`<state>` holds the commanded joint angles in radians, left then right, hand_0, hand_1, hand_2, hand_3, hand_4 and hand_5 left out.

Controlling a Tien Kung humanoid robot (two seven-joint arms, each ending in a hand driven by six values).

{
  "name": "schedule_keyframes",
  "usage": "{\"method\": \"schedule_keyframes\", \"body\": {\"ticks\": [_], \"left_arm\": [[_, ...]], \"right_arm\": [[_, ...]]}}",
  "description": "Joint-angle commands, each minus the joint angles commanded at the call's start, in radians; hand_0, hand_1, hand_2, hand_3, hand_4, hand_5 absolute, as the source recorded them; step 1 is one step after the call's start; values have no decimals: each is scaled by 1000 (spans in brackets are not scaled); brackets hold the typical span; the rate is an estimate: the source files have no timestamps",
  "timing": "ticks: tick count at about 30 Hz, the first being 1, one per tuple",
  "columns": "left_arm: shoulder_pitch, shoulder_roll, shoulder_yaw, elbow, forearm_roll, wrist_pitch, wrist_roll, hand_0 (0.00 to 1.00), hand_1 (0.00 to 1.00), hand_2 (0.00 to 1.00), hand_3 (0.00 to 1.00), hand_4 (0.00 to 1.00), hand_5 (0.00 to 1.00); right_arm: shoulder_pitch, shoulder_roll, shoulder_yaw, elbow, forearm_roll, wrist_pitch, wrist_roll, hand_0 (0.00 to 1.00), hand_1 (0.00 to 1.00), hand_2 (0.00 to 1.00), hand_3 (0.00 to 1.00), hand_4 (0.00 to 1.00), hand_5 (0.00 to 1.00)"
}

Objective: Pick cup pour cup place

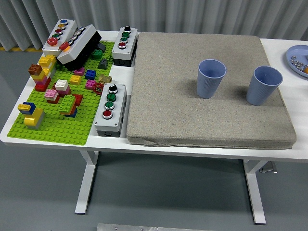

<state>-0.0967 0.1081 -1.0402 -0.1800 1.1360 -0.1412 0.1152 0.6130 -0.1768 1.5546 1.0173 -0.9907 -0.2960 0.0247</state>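
step: pick not begun | hands: neither in view, fingers cannot be told | scene: two upright blue ribbed plastic cups, left cup [211, 77] and right cup [264, 84], apart on grey fabric mat [202, 120] | next: likely reach in and grasp one cup

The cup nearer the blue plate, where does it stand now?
In the head view, the right blue cup stands upright on the grey mat near its right edge, apart from the other blue cup to its left and the blue plate beyond.

The white table [288, 48] carried a grey pad [192, 115], a green brick baseplate [57, 127], button boxes [110, 109] and a blue plate [294, 54].
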Motion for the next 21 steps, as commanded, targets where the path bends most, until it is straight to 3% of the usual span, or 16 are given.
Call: {"method": "schedule_keyframes", "body": {"ticks": [21], "left_arm": [[4,-1,-11,0,-9,9,2,806,754,830,727,517,998]], "right_arm": [[-2,11,-51,5,3,5,-1,884,775,776,794,817,998]]}}
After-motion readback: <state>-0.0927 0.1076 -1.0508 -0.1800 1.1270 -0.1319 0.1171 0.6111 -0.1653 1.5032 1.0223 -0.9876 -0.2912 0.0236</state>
